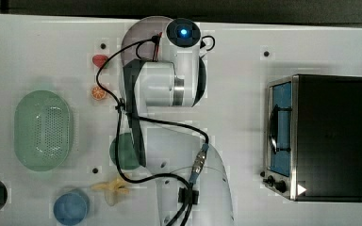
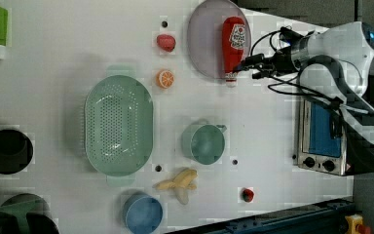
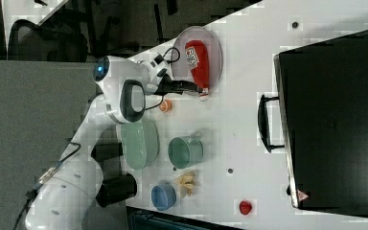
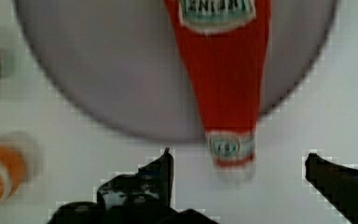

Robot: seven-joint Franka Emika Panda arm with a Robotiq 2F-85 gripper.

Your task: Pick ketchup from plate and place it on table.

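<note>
The ketchup (image 2: 233,41) is a red squeeze bottle with a white label. It lies on the pale lilac plate (image 2: 205,41), and its capped tip reaches over the rim onto the white table (image 2: 272,122). My gripper (image 2: 241,67) hovers at that tip end, open. In the wrist view the ketchup (image 4: 223,79) runs down to its cap, with my gripper (image 4: 237,168) just below it. The two dark fingers (image 4: 161,172) stand wide on either side and touch nothing. In the right view my gripper (image 3: 194,87) is beside the ketchup (image 3: 196,60) on the plate (image 3: 215,48).
A strawberry (image 2: 166,42) and an orange slice (image 2: 165,78) lie near the plate. Further off are a green perforated basket (image 2: 119,125), a green cup (image 2: 203,143), a banana (image 2: 179,183) and a blue cup (image 2: 142,213). A toaster oven (image 1: 320,136) stands at the top view's right.
</note>
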